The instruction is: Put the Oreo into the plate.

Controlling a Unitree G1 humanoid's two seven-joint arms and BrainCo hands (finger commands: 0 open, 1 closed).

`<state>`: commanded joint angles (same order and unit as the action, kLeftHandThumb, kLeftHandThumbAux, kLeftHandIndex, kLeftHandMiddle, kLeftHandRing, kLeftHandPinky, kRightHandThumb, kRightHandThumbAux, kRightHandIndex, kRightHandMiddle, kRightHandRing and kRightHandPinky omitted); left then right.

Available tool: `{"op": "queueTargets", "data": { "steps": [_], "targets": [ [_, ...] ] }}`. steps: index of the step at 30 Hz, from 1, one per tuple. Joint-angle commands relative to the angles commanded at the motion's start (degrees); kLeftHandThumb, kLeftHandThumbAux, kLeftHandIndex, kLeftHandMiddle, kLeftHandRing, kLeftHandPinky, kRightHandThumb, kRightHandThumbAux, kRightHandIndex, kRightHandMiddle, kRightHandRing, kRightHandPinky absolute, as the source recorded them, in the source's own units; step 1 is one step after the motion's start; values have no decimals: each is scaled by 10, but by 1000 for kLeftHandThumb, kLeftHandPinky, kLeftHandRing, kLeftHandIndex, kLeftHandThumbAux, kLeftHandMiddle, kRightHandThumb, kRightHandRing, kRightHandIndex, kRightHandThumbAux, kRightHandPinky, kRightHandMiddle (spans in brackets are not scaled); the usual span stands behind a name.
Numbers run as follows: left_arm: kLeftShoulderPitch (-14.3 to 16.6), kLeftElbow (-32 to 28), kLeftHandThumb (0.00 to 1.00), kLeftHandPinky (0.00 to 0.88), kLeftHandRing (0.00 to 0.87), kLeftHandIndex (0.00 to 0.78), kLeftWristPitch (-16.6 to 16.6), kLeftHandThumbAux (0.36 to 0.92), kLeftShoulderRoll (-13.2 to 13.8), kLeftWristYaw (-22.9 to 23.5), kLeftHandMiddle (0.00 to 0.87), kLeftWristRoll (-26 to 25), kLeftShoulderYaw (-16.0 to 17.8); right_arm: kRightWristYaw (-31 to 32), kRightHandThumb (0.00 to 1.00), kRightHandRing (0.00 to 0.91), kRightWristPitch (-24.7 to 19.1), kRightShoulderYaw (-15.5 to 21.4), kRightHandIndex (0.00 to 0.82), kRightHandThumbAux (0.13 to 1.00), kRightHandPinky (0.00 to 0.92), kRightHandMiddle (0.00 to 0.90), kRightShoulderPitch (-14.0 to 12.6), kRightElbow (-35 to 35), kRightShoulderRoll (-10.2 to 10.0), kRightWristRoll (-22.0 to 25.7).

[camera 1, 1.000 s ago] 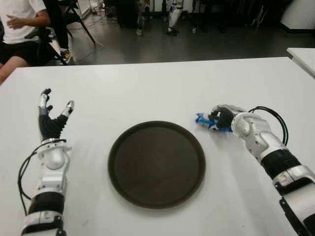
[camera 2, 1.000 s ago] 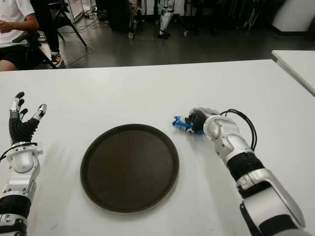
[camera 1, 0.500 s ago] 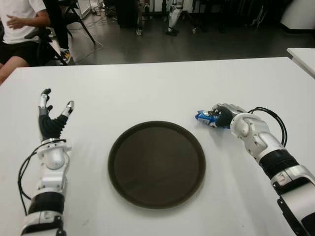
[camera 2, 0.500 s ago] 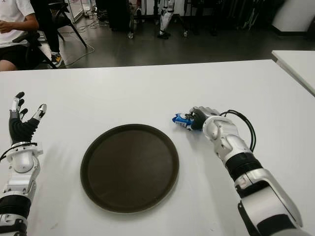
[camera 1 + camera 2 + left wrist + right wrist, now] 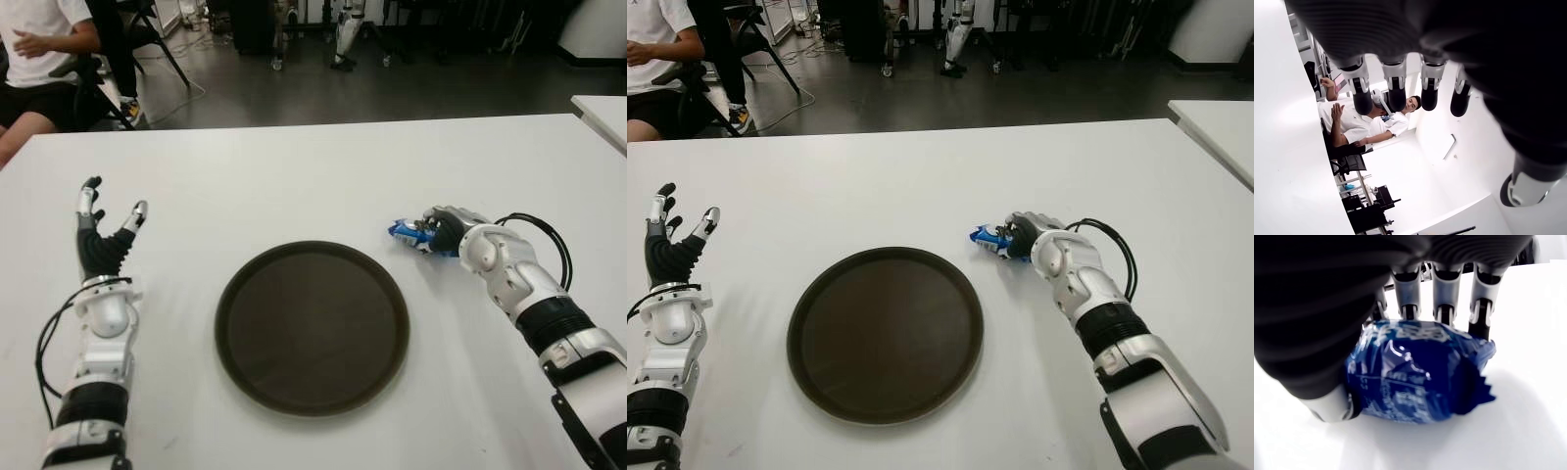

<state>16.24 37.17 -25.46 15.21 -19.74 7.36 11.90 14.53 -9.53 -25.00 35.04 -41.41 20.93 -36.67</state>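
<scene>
The Oreo (image 5: 409, 235) is a small blue wrapped pack, just right of the round dark brown plate (image 5: 312, 325) on the white table. My right hand (image 5: 438, 231) is curled around it, and the right wrist view shows the fingers (image 5: 1442, 293) wrapped over the blue wrapper (image 5: 1418, 374) with the thumb against its side. The pack sits at or just above the tabletop. My left hand (image 5: 103, 235) shows at the left of the plate, upright, with its fingers (image 5: 1396, 85) spread and nothing in them.
A second white table corner (image 5: 602, 110) shows at the far right. A seated person (image 5: 39, 59) and chairs are beyond the far left edge of the table. Bare table surface (image 5: 294, 176) stretches behind the plate.
My right hand has closed tighter on the Oreo and drawn it slightly up and back from where it lay. The left hand has not moved.
</scene>
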Motion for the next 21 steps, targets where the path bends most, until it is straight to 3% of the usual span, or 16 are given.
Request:
{"op": "queueTargets", "data": {
  "steps": [16,21],
  "targets": [
    [1,3,0,0,0,16,-1,595,-1,-1,0,1,-1,-71,691,477,13,19,420,731,483,481,-15,4,-6,13],
    [2,4,0,0,0,16,-1,595,0,-1,0,1,0,-185,695,598,51,74,426,728,615,599,-33,-2,-34,56]
  ]
}}
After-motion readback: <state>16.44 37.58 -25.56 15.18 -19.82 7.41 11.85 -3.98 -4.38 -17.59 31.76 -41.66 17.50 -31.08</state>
